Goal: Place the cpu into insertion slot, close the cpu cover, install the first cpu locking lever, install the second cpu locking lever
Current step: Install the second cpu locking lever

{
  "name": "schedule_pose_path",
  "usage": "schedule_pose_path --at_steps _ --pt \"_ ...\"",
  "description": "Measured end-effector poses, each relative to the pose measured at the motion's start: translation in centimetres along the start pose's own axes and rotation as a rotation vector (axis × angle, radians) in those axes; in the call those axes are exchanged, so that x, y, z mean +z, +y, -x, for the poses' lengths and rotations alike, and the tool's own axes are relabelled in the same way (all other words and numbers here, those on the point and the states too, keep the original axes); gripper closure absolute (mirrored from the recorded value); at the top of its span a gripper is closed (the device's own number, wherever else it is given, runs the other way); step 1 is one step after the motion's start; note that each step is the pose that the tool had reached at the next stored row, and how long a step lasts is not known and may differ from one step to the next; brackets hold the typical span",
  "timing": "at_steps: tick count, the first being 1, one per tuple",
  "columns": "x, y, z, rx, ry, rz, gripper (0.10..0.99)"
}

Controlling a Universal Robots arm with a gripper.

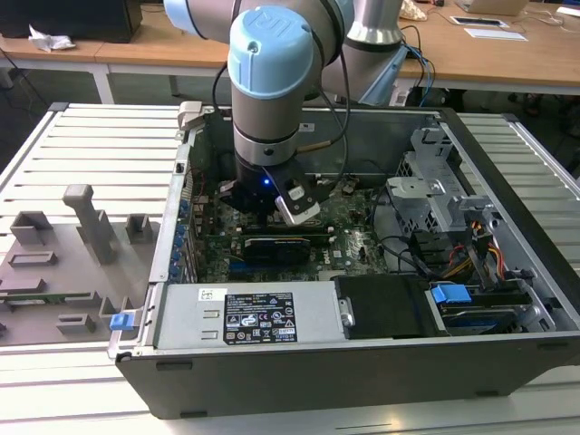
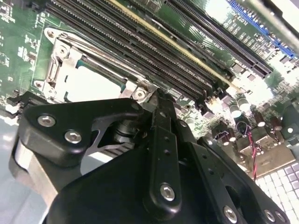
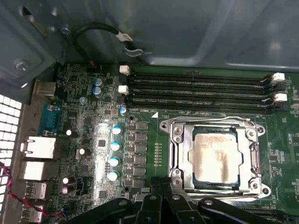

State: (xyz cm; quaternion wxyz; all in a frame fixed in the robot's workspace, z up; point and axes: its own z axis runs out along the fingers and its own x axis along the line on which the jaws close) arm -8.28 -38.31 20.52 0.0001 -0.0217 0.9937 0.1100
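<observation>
In the exterior view my gripper point(image 1: 265, 205) is down inside the open computer case, low over the green motherboard point(image 1: 349, 237). The cpu point(image 3: 217, 158), a silvery square chip, lies flat in the socket area. The cpu cover point(image 3: 178, 151), a metal frame with a central window, lies down around it. The insertion slot beneath is hidden by chip and cover. In both wrist views my gripper point(image 3: 161, 187) point(image 2: 156, 100) is shut, its tips at one corner of the frame beside the cpu point(image 2: 88, 85). Whether the tips touch anything there is hidden.
Long black memory slots point(image 3: 196, 88) run beside the socket, with the case wall point(image 3: 187, 32) just past them. A black card point(image 1: 276, 245), the power supply point(image 1: 245, 317), a drive cage point(image 1: 435, 190) and loose cables point(image 1: 453, 258) crowd the case. Grey fixtures point(image 1: 82, 227) stand outside.
</observation>
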Motion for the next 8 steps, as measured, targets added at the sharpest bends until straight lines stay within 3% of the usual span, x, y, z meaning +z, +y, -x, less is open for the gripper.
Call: schedule_pose_path --at_steps 8 --pt "-0.90 0.21 0.01 0.000 -0.0001 0.001 0.980"
